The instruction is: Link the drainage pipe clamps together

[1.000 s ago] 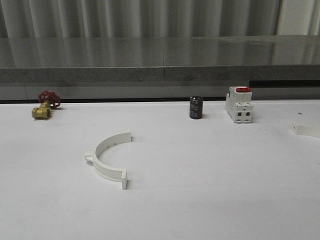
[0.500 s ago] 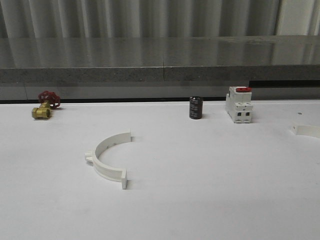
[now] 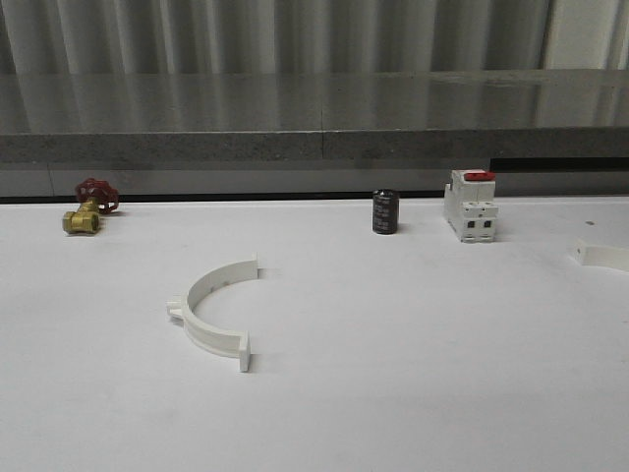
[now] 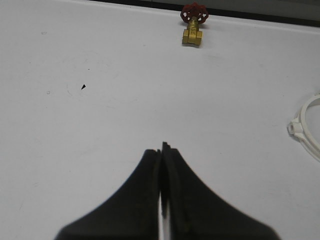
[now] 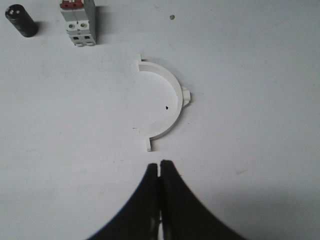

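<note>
Front view shows one white plastic semicircular clamp half (image 3: 211, 310) lying flat on the white table (image 3: 393, 374), left of centre, its open side facing right and its two end tabs lined up roughly near-to-far. The second white plastic half-ring (image 3: 601, 256) lies well apart at the far right, cut off by the frame edge so only one end shows there.

Right wrist view gives that second half whole (image 5: 165, 107): it lies just ahead of the right gripper (image 5: 160, 172), whose black fingers are pressed together with nothing between them, and its nearer end tab sits close to the fingertips. The left gripper (image 4: 161, 152) is likewise closed and empty, with the first half (image 4: 309, 132) off to one side and mostly cut off by the frame.

So each arm has its own half nearer, and the right one looks better lined up to pick first; its fingers would need to part before straddling the rim.

A black cylindrical capacitor (image 3: 384, 211), a white boxy breaker with a red top (image 3: 470, 205) and a brass valve with a red handwheel (image 3: 86, 208) stand along the far edge, clear of both halves.
</note>
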Controlling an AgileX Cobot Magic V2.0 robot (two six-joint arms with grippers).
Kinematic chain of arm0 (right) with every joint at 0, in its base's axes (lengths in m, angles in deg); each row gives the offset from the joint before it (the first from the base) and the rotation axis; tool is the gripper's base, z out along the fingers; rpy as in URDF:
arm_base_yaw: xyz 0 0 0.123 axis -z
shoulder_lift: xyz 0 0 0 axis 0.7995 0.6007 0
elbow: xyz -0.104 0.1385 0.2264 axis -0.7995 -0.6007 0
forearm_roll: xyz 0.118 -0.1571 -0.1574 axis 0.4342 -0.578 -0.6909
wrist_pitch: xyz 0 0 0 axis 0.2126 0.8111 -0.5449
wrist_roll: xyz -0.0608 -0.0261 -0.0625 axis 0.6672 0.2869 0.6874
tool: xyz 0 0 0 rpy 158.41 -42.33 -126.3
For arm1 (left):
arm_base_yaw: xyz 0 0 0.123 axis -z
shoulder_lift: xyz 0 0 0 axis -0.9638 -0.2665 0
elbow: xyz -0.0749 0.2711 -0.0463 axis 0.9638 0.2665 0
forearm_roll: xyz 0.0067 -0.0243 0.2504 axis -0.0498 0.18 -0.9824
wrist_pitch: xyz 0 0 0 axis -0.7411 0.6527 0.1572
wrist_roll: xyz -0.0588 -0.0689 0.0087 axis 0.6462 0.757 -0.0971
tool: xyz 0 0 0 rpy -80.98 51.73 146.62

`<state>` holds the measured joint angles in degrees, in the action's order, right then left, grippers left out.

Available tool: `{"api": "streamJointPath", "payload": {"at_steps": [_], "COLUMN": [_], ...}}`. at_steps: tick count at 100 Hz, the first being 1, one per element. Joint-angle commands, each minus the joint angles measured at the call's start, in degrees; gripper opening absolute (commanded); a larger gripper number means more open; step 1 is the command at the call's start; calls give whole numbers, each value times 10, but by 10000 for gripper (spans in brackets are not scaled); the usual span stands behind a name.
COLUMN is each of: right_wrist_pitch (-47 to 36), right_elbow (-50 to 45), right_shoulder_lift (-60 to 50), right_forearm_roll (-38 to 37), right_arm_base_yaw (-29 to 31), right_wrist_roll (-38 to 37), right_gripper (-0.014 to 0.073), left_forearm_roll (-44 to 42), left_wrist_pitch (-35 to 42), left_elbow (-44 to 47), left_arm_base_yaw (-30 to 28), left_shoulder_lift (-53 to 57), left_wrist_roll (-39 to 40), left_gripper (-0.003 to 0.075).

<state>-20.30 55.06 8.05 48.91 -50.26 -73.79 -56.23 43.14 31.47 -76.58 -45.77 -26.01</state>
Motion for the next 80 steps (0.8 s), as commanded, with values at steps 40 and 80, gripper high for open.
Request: {"api": "streamJointPath", "payload": {"at_steps": [40,80], "right_wrist_pitch": [-69,-73], "right_elbow": [21,126], "right_shoulder_lift": [134,339], "right_forearm_roll": [3,10], "right_arm_base_yaw": [2,44], "right_wrist_roll": [1,19], "right_gripper": [624,623], "left_forearm_roll": [3,3], "left_wrist_pitch": [40,40], "left_elbow": [-15,-15], "left_arm_base_yaw": [0,0], "left_shoulder_lift": [-2,-2], "left_wrist_roll": [-1,-1], "left_gripper": [-21,-21]}}
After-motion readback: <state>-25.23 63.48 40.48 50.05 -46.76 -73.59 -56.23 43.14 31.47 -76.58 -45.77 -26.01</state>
